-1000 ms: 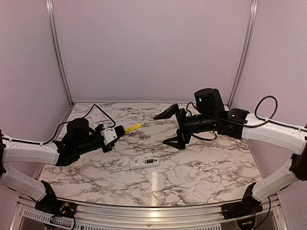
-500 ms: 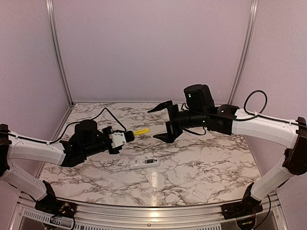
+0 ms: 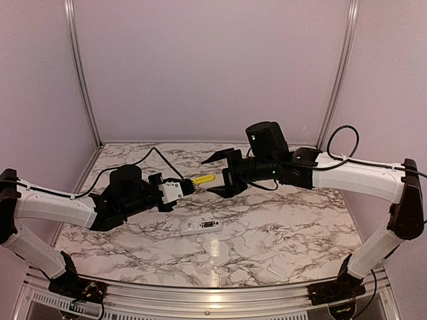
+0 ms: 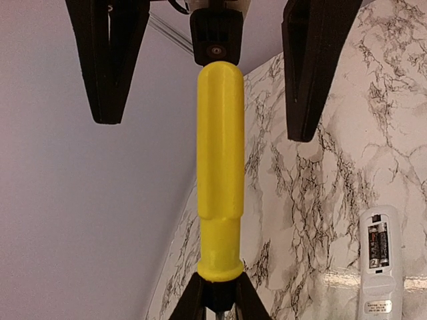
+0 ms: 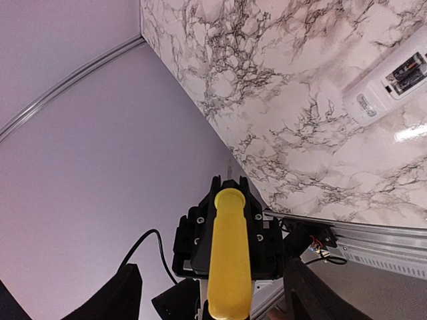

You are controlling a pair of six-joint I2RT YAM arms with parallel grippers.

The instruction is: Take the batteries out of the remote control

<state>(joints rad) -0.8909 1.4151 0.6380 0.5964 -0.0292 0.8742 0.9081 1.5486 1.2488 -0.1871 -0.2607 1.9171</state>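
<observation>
Remote control: flat on the tabletop, below both grippers and towards the bases, long axis roughly parallel to the screwdriver. Batteries seated in it (two, side by side).

Left gripper clamped on the screwdriver's shaft end. Right gripper apart, straddling its yellow end without touching.

Neither gripper clearly nearer. Screwdriver tip hidden.

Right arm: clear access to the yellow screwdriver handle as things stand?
Probably yes. The left gripper holds the yellow-handled screwdriver by its shaft end, up off the table, handle pointing at the right gripper. Its open jaws flank the handle with gaps on both sides and nothing between.
</observation>
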